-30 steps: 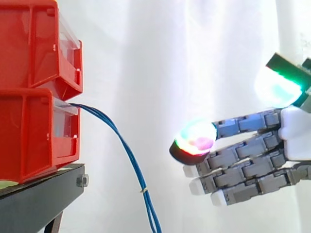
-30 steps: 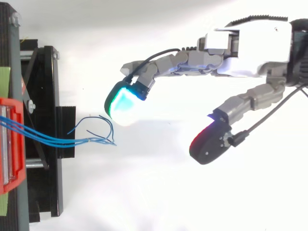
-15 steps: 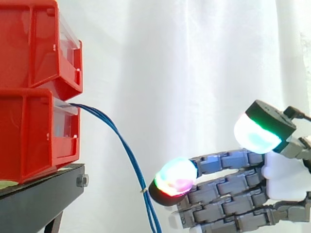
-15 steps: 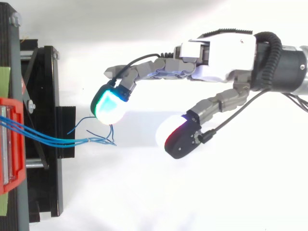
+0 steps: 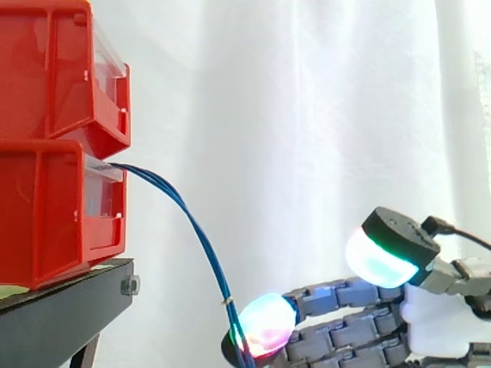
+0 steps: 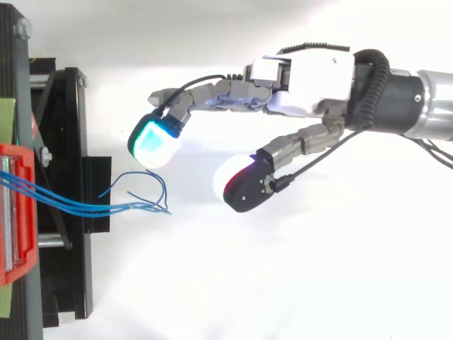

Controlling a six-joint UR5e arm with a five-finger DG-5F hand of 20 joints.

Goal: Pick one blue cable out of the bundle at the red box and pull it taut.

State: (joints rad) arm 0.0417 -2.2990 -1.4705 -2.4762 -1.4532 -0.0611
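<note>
Hand (image 6: 304, 74) hovers near one blue cable bundle (image 5: 227, 299), two red bins (image 5: 54, 207).

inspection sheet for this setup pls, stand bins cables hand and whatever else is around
surface: black stand carries two stacked red bins.
job's things: a bundle of blue cables leaves the lower bin and droops down; in the top view its loose ends fan out past the stand.
clutter: green strip on the stand by the bins.
hand: hand open, holding nothing; it reaches toward the cable ends, one glowing fingertip right beside the bundle; contact cannot be told.
cables: pale tie binds the bundle low down; bundle slack, not taut.
surroundings: white curtain behind.
</note>
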